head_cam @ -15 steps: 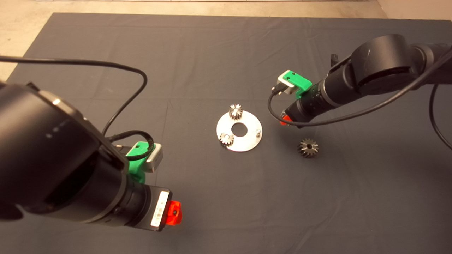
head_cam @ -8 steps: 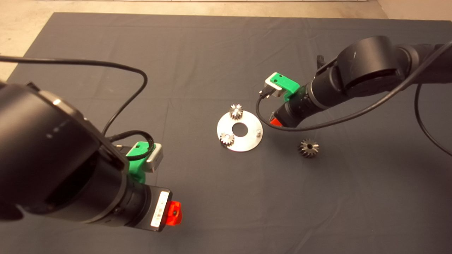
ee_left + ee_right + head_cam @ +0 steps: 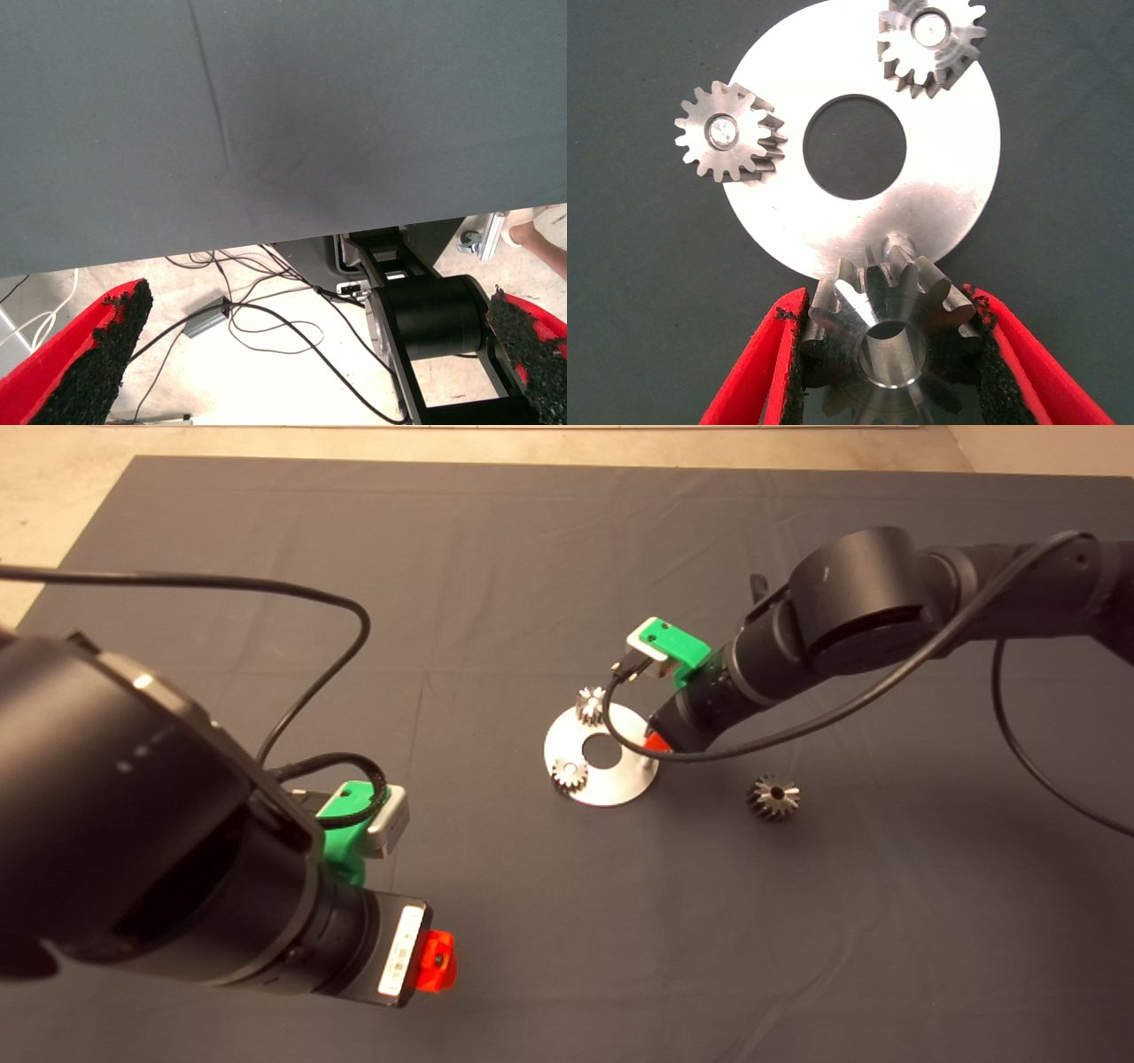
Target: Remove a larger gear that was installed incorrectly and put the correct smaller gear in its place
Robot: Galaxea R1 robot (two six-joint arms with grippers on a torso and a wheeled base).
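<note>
Right black arm reaches in from the mat's right edge toward the middle, its green gripper with red fingers (image 3: 890,354) clamped on a small steel pinion. Left green gripper (image 3: 434,959) hangs near the mat's front-left corner, red fingers (image 3: 80,363) spread wide.

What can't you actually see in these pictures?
- Head view: the right claw and the smaller gear it holds are hidden under its own arm.
- Right wrist view: the gear covers most of the plate's free pin, so the remaining gap is unclear.
- Left wrist view: the left claw is open, showing mat, floor, cables, a black metal stand and part of a person.
</note>
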